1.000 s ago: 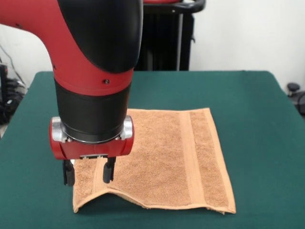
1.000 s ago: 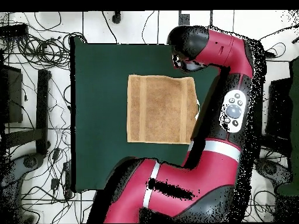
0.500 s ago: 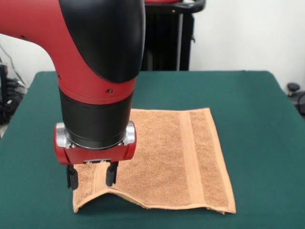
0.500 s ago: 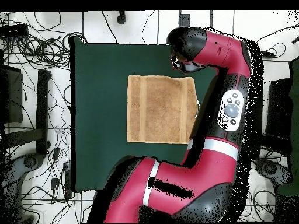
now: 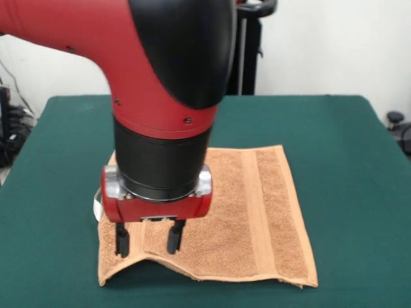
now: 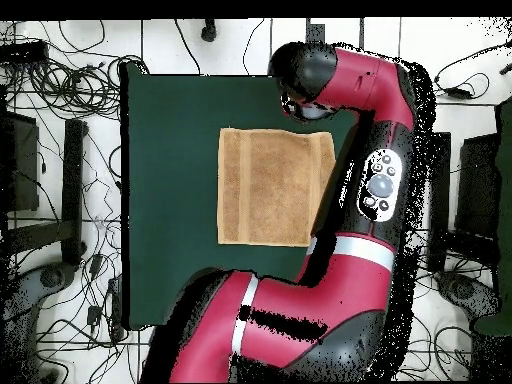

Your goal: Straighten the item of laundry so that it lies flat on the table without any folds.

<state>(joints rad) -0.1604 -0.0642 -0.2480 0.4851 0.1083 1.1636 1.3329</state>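
The item of laundry (image 5: 257,212), an orange-tan towel, lies spread on the green table (image 5: 340,141). Two flat woven bands run across it. Its near edge rises in a low hump at the near left corner (image 5: 128,266); elsewhere it looks flat. My gripper (image 5: 148,240) hangs open just above the towel's near left part, behind that hump, with its black fingers (image 5: 174,239) pointing down and nothing between them. From overhead the towel (image 6: 270,187) shows as a rough square on the table (image 6: 170,150), and the red arm (image 6: 375,180) covers its right edge and hides the gripper.
Green cloth runs wide on every side of the towel. The table's near edge lies out of sight below the towel in the front view. Cables (image 6: 60,80) and dark equipment (image 6: 20,160) crowd the floor around the table.
In the front view my gripper has moved right along the towel's near edge and dropped slightly. It stays open. The towel has not shifted.
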